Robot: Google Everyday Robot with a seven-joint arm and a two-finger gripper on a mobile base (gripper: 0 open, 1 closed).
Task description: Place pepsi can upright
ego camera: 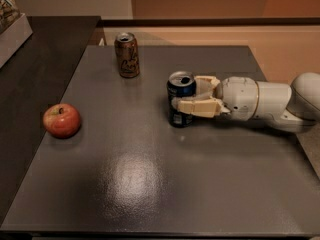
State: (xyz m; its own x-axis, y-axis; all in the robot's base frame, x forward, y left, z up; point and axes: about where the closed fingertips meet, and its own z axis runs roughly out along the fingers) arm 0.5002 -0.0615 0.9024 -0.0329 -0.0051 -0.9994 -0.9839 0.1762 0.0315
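**Camera view: pepsi can stands upright, only a clean release is left**

Well left of the jaws, a round red apple (pixel 61 120) lies on the dark grey tabletop (pixel 150 189). Up and left of them, apart, stands a brown aluminium can (pixel 127 54) with pale lettering. Between the jaws stands the small navy-blue pepsi can (pixel 179 101), upright, its base seemingly on the table. The cream two-finger gripper (pixel 191 93) reaches in from the right and is opening around the can. A good release, I judge, spreads both fingers evenly, then backs straight off rightward without nudging the can.
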